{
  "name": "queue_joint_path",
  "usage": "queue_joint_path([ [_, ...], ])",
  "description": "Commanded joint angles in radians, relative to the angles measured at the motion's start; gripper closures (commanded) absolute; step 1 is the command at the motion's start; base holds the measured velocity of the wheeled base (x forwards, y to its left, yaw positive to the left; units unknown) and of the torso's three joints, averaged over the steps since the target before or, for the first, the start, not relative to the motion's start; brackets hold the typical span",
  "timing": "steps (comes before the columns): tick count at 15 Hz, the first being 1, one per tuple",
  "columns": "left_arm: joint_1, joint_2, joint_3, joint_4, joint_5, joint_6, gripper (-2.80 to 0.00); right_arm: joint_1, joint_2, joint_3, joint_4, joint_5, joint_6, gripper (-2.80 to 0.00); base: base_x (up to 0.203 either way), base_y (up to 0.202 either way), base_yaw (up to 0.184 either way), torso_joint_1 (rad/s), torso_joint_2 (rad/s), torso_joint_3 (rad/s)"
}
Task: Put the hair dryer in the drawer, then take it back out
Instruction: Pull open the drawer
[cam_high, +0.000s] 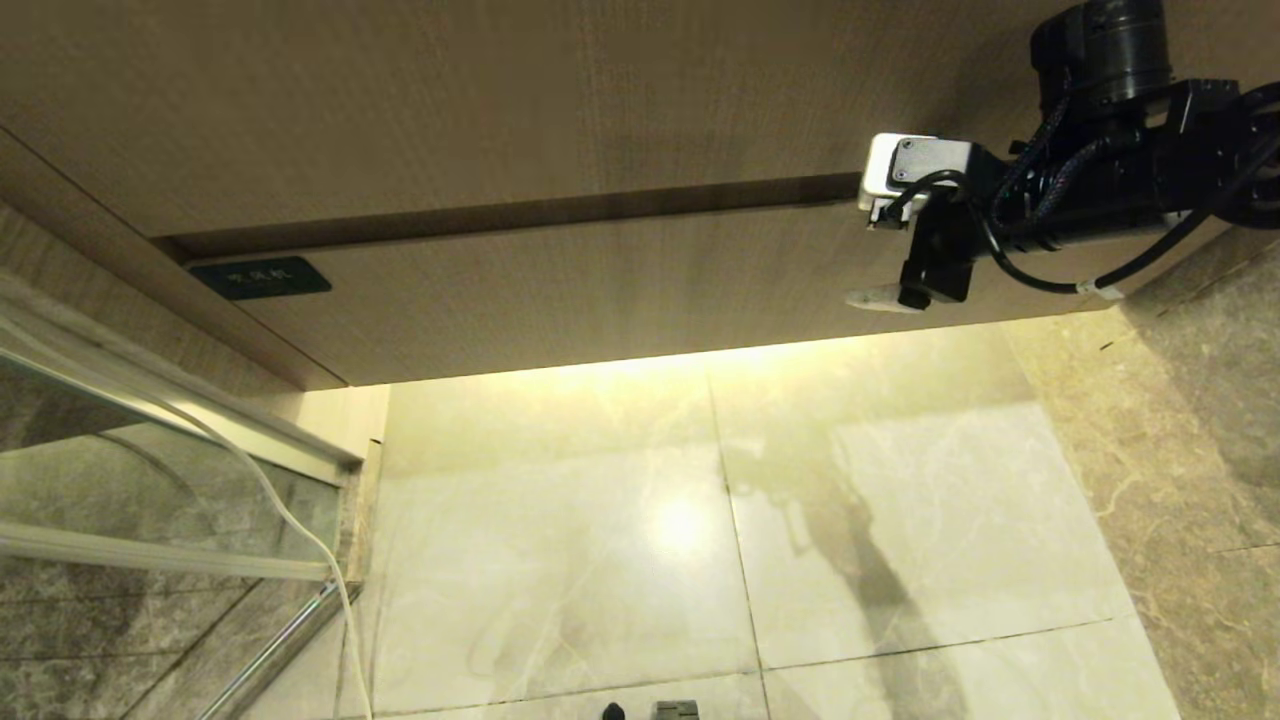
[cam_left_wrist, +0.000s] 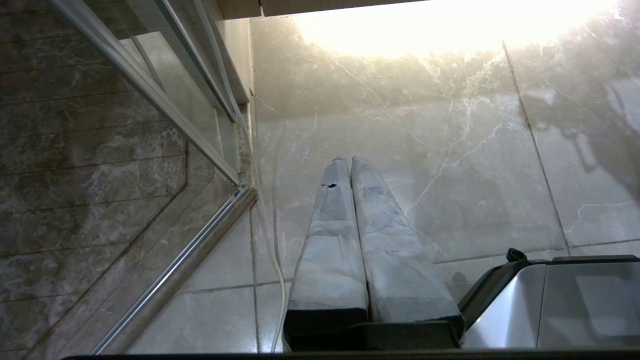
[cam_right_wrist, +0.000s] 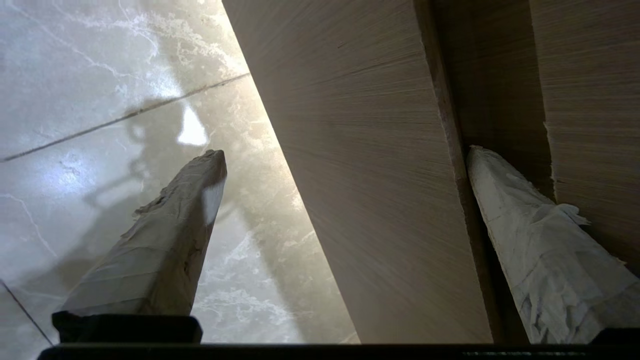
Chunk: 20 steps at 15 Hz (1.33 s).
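The drawer (cam_high: 600, 300) is pushed in; its low wood-grain front carries a small dark label (cam_high: 262, 277) at the left corner. My right gripper (cam_high: 880, 255) is at the drawer front's right end, open wide. In the right wrist view the right gripper (cam_right_wrist: 346, 150) straddles the drawer front (cam_right_wrist: 370, 175): one wrapped finger (cam_right_wrist: 530, 235) sits in the dark gap above it, the other finger (cam_right_wrist: 170, 235) hangs on the floor side. Nothing is gripped. The hair dryer is out of view. My left gripper (cam_left_wrist: 350, 161) is shut and empty, parked pointing at the floor.
A taller wood-grain panel (cam_high: 500, 100) runs above the drawer. A glass shower door with a metal rail (cam_high: 170, 420) and a white cord (cam_high: 300, 520) stand at the left. Marble floor tiles (cam_high: 850, 520) lie below. My own base (cam_left_wrist: 560, 300) shows in the left wrist view.
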Motion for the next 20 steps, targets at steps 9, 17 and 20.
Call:
queue_joint_path([
  [9, -0.001, 0.0, 0.0, -0.001, 0.0, 0.0, 0.0, -0.002, -0.015, 0.011, 0.116, -0.003, 0.013, -2.8, 0.0, 0.0, 0.0, 0.0, 0.0, 0.0],
  [17, -0.001, 0.002, 0.0, -0.001, 0.0, 0.0, 0.0, -0.002, -0.019, 0.012, 0.166, -0.004, 0.017, -2.8, 0.0, 0.0, 0.0, 0.0, 0.0, 0.0],
  [20, -0.001, 0.002, 0.0, -0.001, 0.0, 0.0, 0.0, -0.002, -0.02, 0.014, 0.204, -0.003, 0.017, -2.8, 0.0, 0.0, 0.0, 0.0, 0.0, 0.0],
])
